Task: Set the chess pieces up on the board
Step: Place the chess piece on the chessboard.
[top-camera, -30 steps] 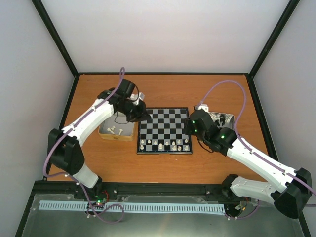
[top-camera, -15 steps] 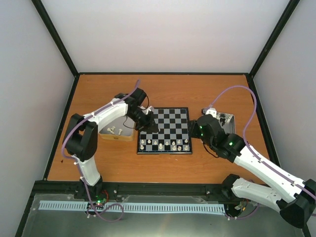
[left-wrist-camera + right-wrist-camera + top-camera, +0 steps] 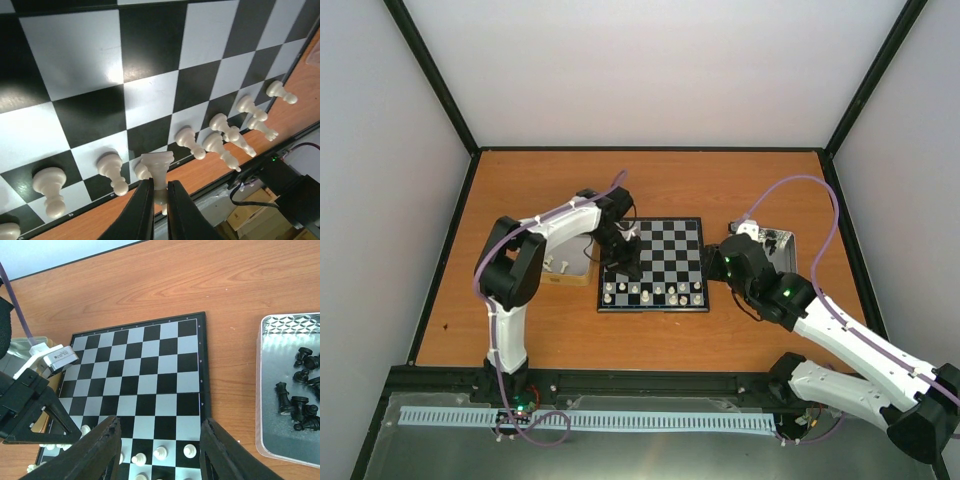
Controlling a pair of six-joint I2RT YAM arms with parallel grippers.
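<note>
The board point(image 3: 665, 250) lies mid-table, with cream-white chess pieces point(image 3: 650, 293) standing along its two near rows. My left gripper point(image 3: 626, 264) hangs over the board's near left part, shut on a white piece point(image 3: 158, 167) held by its stem, base towards the squares. Several white pieces point(image 3: 113, 172) stand just below it on the board point(image 3: 150, 60). My right gripper point(image 3: 161, 424) is open and holds nothing above the board's point(image 3: 145, 370) near right side, over a few white pieces point(image 3: 160, 453). Black pieces point(image 3: 300, 405) lie in a tin.
A metal tin point(image 3: 782, 243) with the black pieces sits right of the board, behind my right arm. A tan tray point(image 3: 563, 272) with a few white pieces sits left of the board, partly hidden by my left arm. Black frame posts edge the table.
My left gripper has carried the white piece from the board's far left corner towards its near left rows. The right arm has drawn back slightly to the right, jaws unchanged.
</note>
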